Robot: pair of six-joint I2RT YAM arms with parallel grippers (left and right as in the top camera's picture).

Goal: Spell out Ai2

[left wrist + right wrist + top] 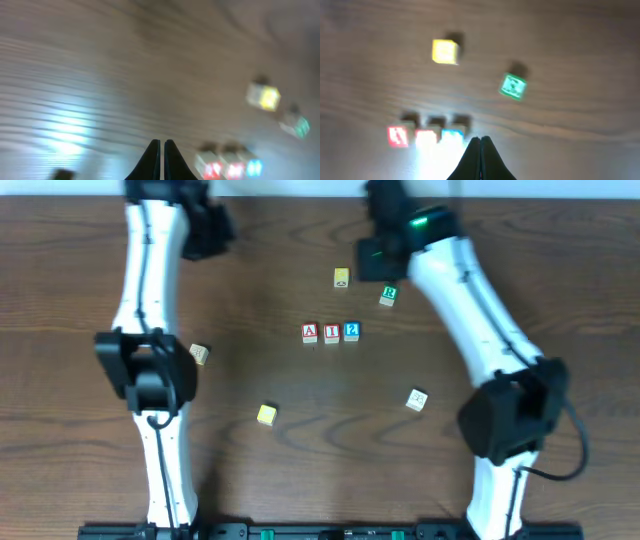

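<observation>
Where the task's cubes stand, near the middle of the worktop [300, 465], I read them as one straight row. From left to right in the overhead view they are the red "A" cube [310, 333], the red "I" cube [331, 333] and the blue "2" cube [351, 331]. I cannot tell whether neighbours touch or only stand just beside each other.

Left hand [161, 143]: fingers pressed together, tip to tip, above bare wood. The row shows blurred, low and to the right in its wrist view.

Right hand [480, 139]: fingers likewise pressed together. The row lies just beyond the tips and to their left in its own view.

Surroundings, overhead view:
- The far yellow cube [342, 277] and the green "R" cube [388, 296] lie on the far side of the row. They are apart from it and from each other.
- Both of these sit between the row and the dark wrist end of the right arm [470, 300].
- The pale cube [199, 354] lies to the left of the row, just beside the left arm [150, 290].
- The near yellow cube [266, 414] lies on the near side, to the left.
- The cream cube [417, 399] lies on the near side, to the right, near the right arm's elbow.

All five stand apart from the row.
</observation>
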